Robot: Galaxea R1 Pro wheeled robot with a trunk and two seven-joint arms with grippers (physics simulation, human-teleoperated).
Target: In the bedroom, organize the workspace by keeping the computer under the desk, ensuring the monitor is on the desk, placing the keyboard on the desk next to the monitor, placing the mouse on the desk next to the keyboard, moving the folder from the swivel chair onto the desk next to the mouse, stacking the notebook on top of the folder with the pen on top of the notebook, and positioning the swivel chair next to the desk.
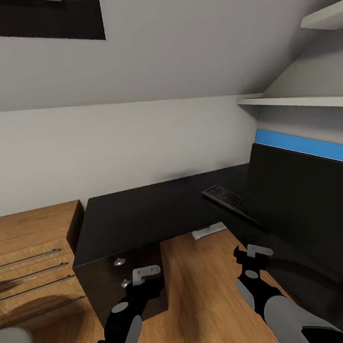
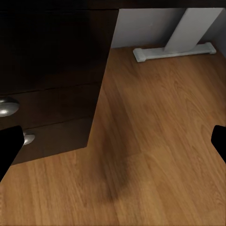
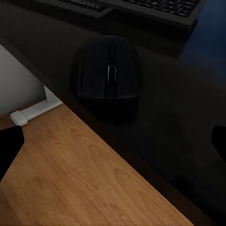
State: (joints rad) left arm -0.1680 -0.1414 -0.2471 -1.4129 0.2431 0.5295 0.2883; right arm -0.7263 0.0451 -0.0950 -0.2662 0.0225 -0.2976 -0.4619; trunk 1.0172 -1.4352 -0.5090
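Grey sloped ceiling (image 1: 183,48) over a white knee wall (image 1: 113,145). Dark skylight (image 1: 43,16) at 11 o'clock. Two white shelves (image 1: 299,100) at 2 o'clock against the wall. Oak floor (image 1: 200,292) centre to 6 o'clock, with dark shadow patches. Oak drawer unit (image 1: 29,258) with bar handles at 8 o'clock, just beside a black pedestal with round knobs (image 1: 119,262).

Desk (image 1: 138,214): L-shaped, matte black top, white leg, blue back panel.
Keyboard (image 1: 223,196): slim, dark keys, flat on the desk.
Mouse (image 3: 109,68): small, black, rounded, on the desk just beside the keyboard.
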